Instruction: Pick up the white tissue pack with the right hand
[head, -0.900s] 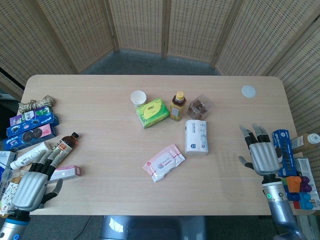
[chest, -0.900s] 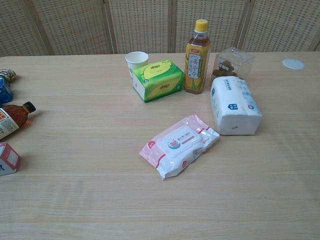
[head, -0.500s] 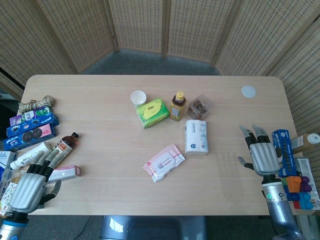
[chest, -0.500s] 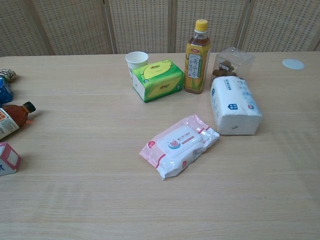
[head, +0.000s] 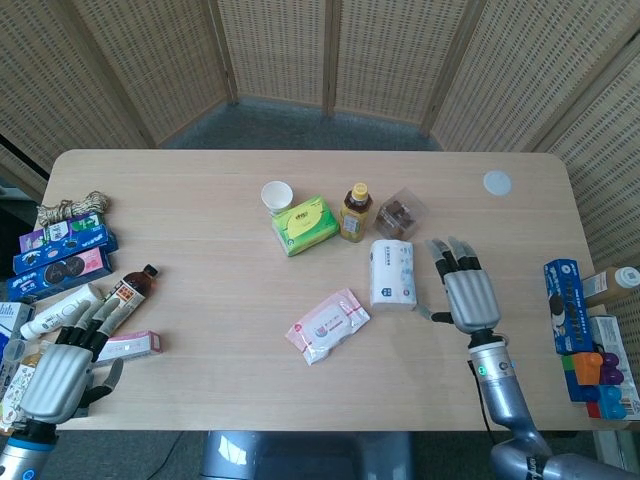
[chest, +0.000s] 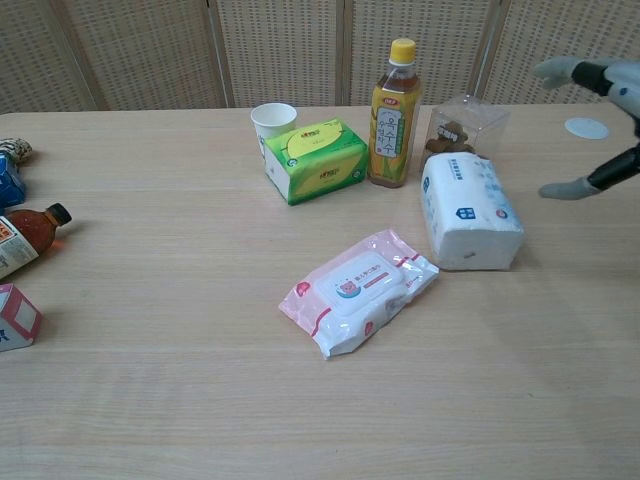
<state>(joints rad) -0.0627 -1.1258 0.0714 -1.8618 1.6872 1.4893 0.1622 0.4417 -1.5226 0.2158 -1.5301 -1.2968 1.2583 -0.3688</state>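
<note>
**Open right robot hand beside the tissue pack**

My right robot hand (head: 468, 296) hovered just right of the white tissue pack (head: 392, 272), fingers spread, holding nothing and not touching it. The pack lay flat on the table (head: 200, 220), in front of a clear plastic box (head: 401, 212) holding brown pieces. A paper cup (head: 277, 194) stood upright; I could not see inside. My left robot hand (head: 62, 372) hovered open above the table's near-left edge.
</note>
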